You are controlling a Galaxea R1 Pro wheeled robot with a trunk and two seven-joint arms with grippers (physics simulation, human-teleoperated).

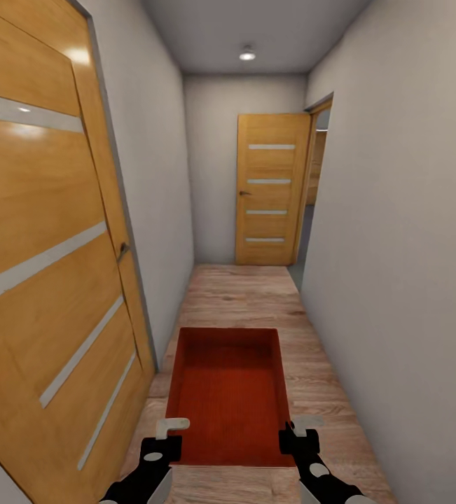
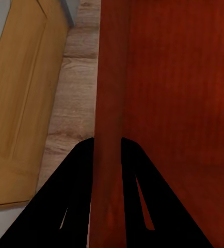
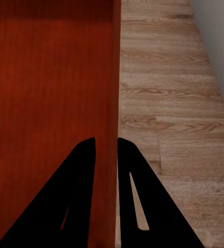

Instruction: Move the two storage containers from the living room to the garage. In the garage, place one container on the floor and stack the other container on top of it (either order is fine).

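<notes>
Carrying: my left claw (image 1: 174, 428) and right claw (image 1: 299, 427) each clamp a side wall of one orange bin (image 1: 229, 392) | Place: narrow hallway, wood floor (image 1: 242, 294), open door (image 1: 272, 189) ahead | Progress: early, garage unreached, nothing stacked

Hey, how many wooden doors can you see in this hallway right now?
2. One wooden door stands close on the left wall, beside the carried storage container. The other door stands open at the far end, on the right. More may be hidden beyond.
</notes>
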